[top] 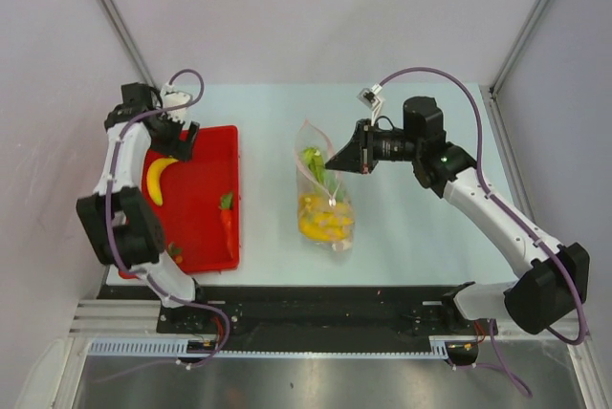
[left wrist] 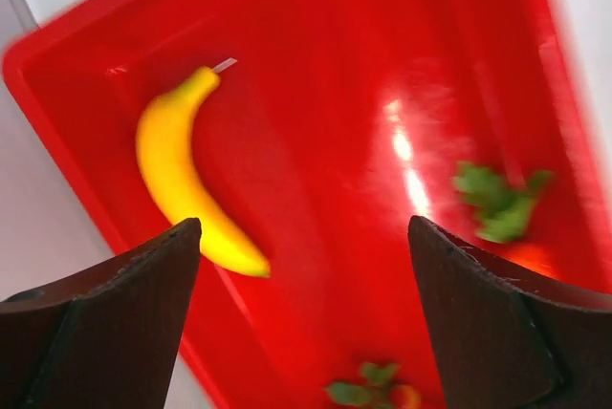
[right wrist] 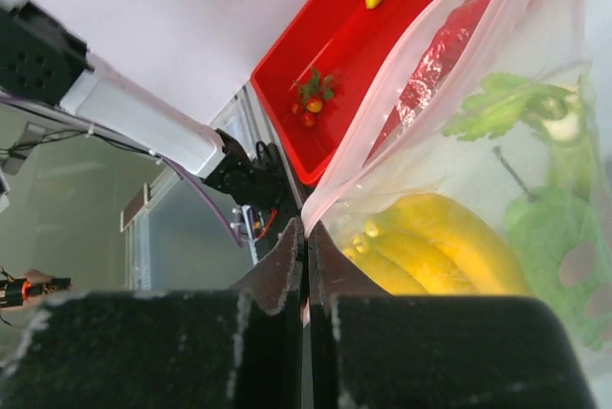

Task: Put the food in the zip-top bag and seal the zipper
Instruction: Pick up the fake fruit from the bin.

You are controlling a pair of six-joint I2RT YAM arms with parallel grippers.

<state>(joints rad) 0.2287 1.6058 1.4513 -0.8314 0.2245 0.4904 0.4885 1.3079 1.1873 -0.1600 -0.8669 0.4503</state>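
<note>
While your right gripper pinches the mouth edge of the clear crinkly zip-top bag, at three o'clock of the red plastic tray, drop your wide-open left gripper toward ten o'clock, straddling the yellow toy banana across its middle.

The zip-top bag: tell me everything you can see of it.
The zip-top bag is clear, crinkly plastic with a pinkish zipper strip along its mouth. It is held upright right of the red tray, apart from it. Yellow bananas and green vegetables show through it. The shut right gripper pinches its mouth edge.
</note>
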